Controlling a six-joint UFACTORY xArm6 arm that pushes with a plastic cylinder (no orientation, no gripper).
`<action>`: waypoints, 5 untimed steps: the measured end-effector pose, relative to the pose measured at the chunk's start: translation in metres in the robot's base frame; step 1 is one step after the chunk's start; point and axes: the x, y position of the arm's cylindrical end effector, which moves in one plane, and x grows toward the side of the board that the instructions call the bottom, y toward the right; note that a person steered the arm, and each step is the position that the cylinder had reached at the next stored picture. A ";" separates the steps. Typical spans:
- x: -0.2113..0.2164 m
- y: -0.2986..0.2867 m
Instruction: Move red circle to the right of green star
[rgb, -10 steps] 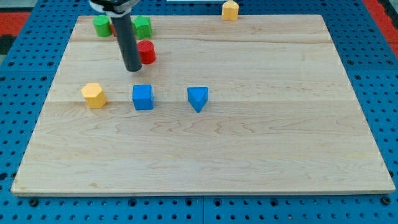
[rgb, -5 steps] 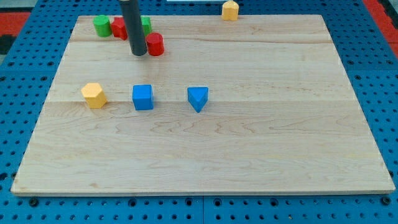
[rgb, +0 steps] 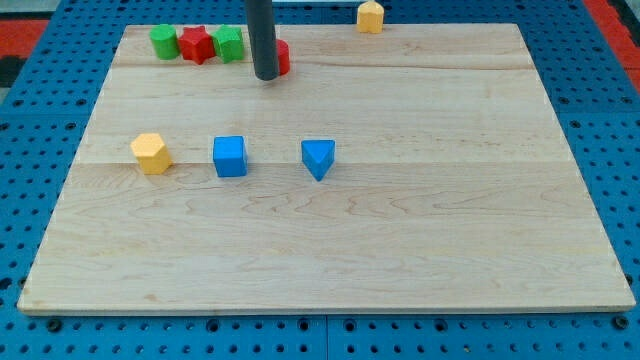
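Near the worktop's (rgb: 420, 240) top edge, my tip (rgb: 266, 76) (a bare rod, no jaws) has pushed the red circle (rgb: 282, 57) rightward past the green star (rgb: 229, 44); nearly placed

Single view, set high beyond the board's (rgb: 330, 250) bottom edge, looking obliquely down and towards its top edge. The whole board fits the frame; blue pegboard (rgb: 30, 120) borders it.
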 end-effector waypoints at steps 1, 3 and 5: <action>0.000 0.027; -0.029 0.033; 0.011 0.036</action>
